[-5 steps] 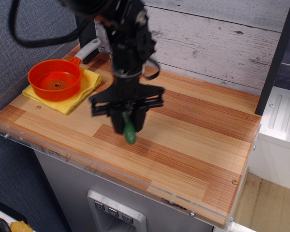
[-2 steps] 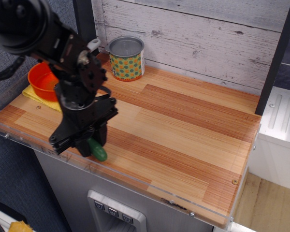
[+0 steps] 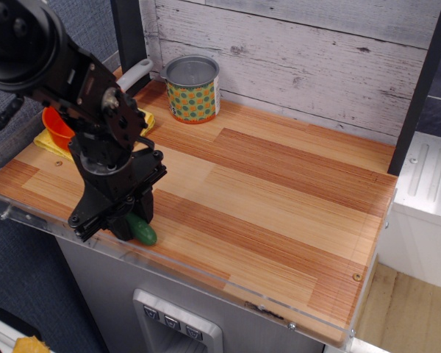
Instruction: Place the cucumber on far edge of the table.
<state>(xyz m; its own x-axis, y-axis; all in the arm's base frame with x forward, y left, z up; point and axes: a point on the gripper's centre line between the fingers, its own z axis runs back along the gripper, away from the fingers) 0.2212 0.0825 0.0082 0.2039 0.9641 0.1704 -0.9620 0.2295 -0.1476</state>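
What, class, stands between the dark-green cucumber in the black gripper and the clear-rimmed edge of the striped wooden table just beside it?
Nothing visible. The black gripper holds the dark-green cucumber low over bare planks, right beside the striped wooden table's clear-rimmed edge.

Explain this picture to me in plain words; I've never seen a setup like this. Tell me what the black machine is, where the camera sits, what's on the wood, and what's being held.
The black machine is a robot arm ending in a gripper. One camera looks down at the table from above, at an angle. The gripper is low at the table's near-left edge, closed on a small green cucumber whose tip pokes out below. Behind the arm sit an orange pan on a yellow cloth, and a patterned can by the plank wall.
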